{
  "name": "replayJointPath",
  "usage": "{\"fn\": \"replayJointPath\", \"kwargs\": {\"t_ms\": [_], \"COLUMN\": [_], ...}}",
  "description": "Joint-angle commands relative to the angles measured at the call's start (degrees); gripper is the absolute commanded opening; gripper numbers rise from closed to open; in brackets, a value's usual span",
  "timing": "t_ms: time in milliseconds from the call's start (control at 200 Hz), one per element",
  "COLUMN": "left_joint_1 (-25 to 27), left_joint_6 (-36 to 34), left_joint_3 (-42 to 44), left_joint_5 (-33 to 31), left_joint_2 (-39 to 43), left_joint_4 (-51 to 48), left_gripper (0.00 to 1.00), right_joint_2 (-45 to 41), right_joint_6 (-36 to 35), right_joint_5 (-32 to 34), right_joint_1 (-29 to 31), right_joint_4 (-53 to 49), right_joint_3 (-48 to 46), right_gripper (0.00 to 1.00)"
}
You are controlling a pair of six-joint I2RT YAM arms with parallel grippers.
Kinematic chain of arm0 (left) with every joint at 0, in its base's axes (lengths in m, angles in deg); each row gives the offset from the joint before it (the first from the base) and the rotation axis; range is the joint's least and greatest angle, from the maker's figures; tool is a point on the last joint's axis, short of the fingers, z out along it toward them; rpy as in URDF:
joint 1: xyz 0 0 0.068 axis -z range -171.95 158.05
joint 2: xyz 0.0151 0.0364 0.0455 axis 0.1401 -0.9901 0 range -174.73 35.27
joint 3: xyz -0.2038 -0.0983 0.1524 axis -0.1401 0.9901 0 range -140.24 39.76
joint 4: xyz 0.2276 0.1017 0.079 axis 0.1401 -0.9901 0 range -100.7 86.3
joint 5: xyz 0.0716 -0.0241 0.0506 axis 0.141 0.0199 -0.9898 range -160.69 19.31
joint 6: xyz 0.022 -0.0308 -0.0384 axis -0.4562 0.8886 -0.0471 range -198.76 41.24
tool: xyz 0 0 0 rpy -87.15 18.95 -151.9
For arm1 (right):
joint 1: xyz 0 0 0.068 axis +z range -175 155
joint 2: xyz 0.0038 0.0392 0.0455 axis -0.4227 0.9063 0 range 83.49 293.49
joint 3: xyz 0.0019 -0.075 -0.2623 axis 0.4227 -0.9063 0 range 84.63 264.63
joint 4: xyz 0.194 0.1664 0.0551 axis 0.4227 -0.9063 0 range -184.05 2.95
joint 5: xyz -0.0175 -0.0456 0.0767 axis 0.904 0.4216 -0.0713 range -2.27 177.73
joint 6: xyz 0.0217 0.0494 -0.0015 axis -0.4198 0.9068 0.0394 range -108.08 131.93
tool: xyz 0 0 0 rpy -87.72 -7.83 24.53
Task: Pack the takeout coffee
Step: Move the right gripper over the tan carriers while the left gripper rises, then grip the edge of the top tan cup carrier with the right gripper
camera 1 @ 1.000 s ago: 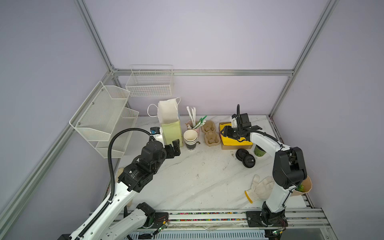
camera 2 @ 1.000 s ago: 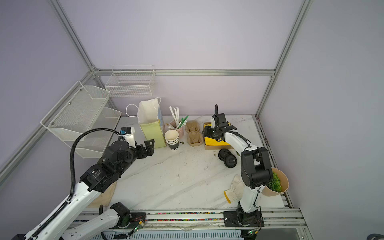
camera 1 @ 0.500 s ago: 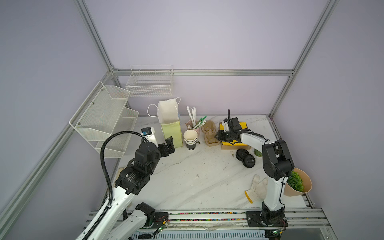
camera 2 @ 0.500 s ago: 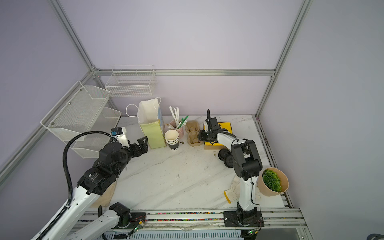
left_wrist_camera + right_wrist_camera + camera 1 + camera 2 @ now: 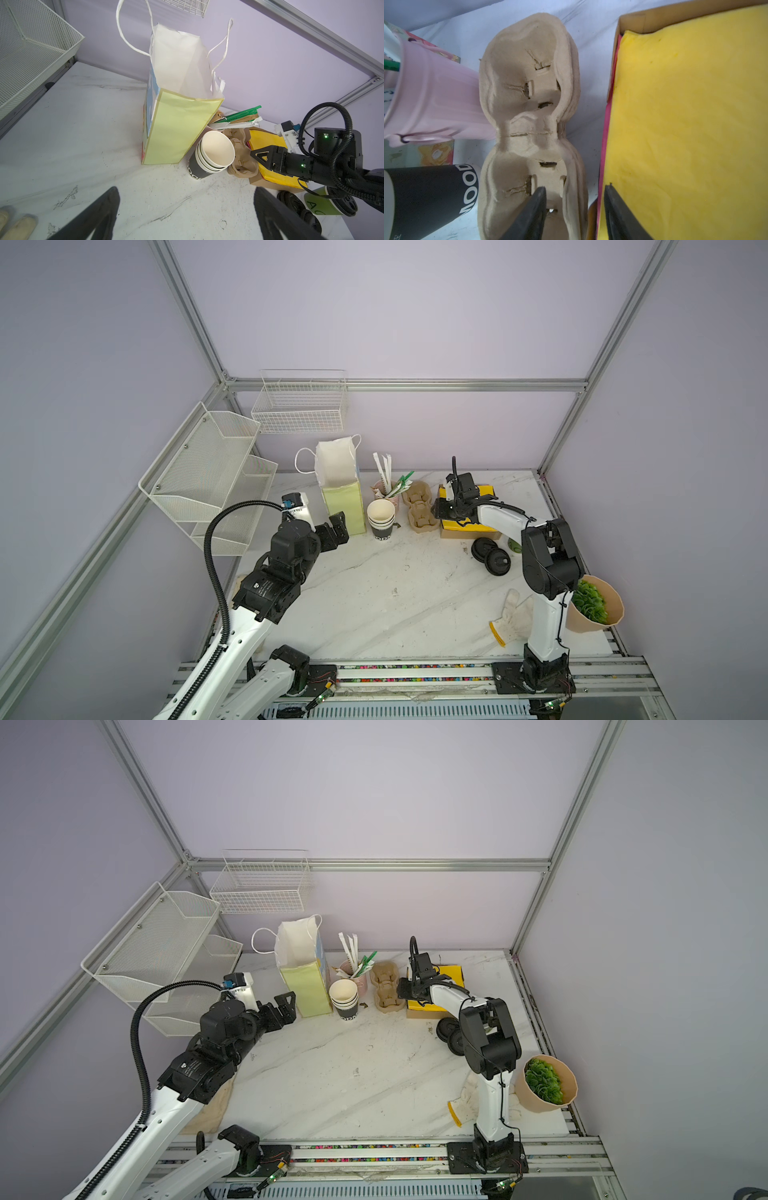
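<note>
Right wrist view: seemingly fetching the pulp carrier (image 5: 529,124), coffee not yet touched.
Right gripper (image 5: 574,188) half-open astride carrier's right rim, wells empty; next, pinch and lift. Left gripper (image 5: 187,191) spread wide near the open, seemingly empty bag (image 5: 178,128). Takeout coffee (image 5: 320,204) sits right, beside black lids (image 5: 490,556).

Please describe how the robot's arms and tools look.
Both the left arm and right arm have white links and black joints. A black ribbed hose loops along the left one. The left tool and right tool have black tapered fingers.
</note>
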Motion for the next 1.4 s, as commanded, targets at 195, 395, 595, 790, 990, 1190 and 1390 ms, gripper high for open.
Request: {"fn": "replayJointPath", "kwargs": {"t_ms": [195,395,595,790,990,1190,1390], "left_joint_1": [-1.25,-1.61,-1.96,-2.18,-2.56,-2.79,-3.03], "left_joint_6": [0.63,0.81,1.0,1.15,1.33,1.42,1.64], "left_joint_3": [1.52,1.52,1.52,1.46,1.44,1.44,1.4], "left_joint_5": [1.8,2.52,3.25,3.91,4.33,4.63,5.26], "left_joint_2": [0.3,0.04,-0.17,-0.41,-0.51,-0.64,-0.92], "left_joint_4": [2.12,2.09,2.32,2.34,2.4,2.41,2.44], "left_gripper": [1.0,1.0,1.0,1.0,1.0,1.0,1.0], "right_joint_2": [-0.43,0.0,0.13,0.01,0.67,0.97,1.07], "right_joint_6": [-1.84,-2.01,-2.11,-2.19,-2.58,-2.63,-2.63], "right_joint_5": [1.1,0.9,0.66,0.02,0.11,0.02,-0.28], "right_joint_1": [1.16,1.35,1.37,1.63,1.68,1.8,1.73], "right_joint_4": [-2.32,-2.88,-3.0,-3.17,-4.38,-4.67,-4.67], "right_joint_3": [1.97,2.05,1.83,2.01,2.8,3.18,3.27], "right_gripper": [0.48,0.46,0.46,0.38,0.37,0.32,0.28]}}
